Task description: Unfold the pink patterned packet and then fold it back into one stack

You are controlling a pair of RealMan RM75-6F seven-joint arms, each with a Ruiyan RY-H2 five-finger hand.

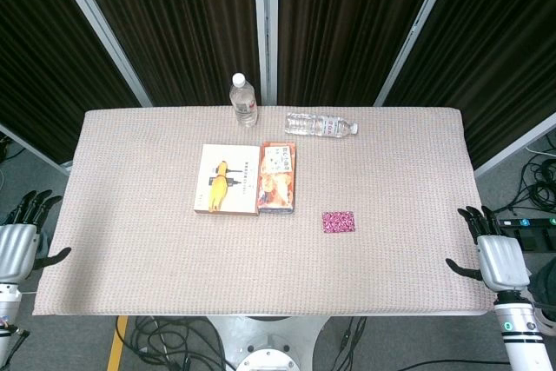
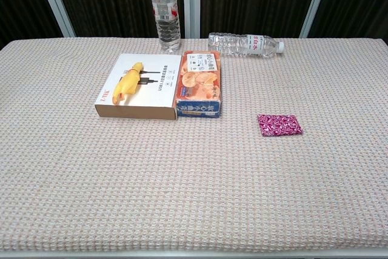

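Only the head view is showing the left hand (image 1: 17,245) and right hand (image 1: 497,258), both empty, fingers spread, flanking the table (image 1: 130,241); the folded pink packet (image 2: 279,125) is lying untouched.

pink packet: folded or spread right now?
Folded. The pink packet lies flat on the table as one small compact rectangle, with no flaps opened out and neither robot hand touching it.

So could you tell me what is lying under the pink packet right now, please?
The pink packet lies flat and folded, directly on the woven table cover. Nothing else shows around its edges; whatever the cover hides beneath cannot be seen.
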